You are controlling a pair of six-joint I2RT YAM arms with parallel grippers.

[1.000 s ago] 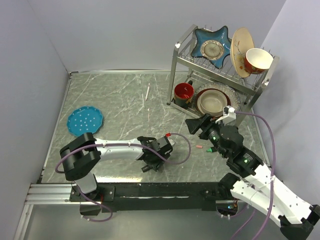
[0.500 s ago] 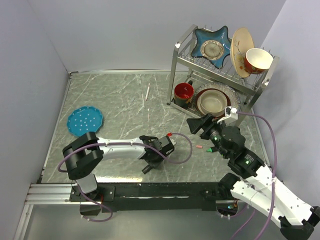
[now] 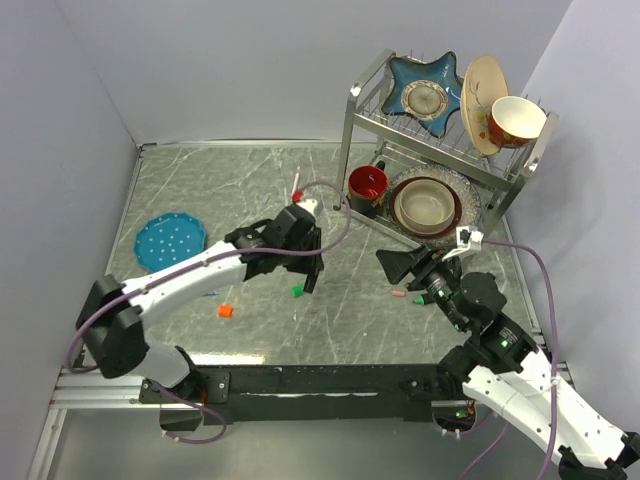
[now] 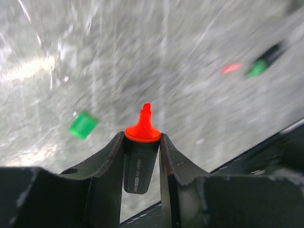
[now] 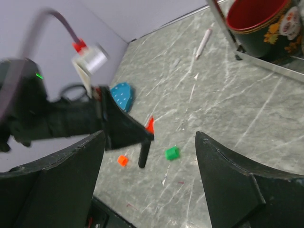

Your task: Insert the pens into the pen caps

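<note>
White moulded shells on left arm (image 3: 180, 275) and right arm (image 3: 520, 385), with black joint housings between the links. Thick purple cable (image 5: 64, 21) off each wrist, red plug into a white boxy connector (image 5: 90, 57). Small green status LED (image 5: 38, 75) on black housing, more on the right arm joints. Left gripper (image 4: 142, 137), right gripper (image 5: 149, 137): matte black, wedge-shaped plastic fingers (image 5: 228, 180). Black base blocks.

plate (image 3: 170, 240) left, pen caps (image 3: 297, 291) centre, rack (image 3: 346, 152) right-rear
</note>
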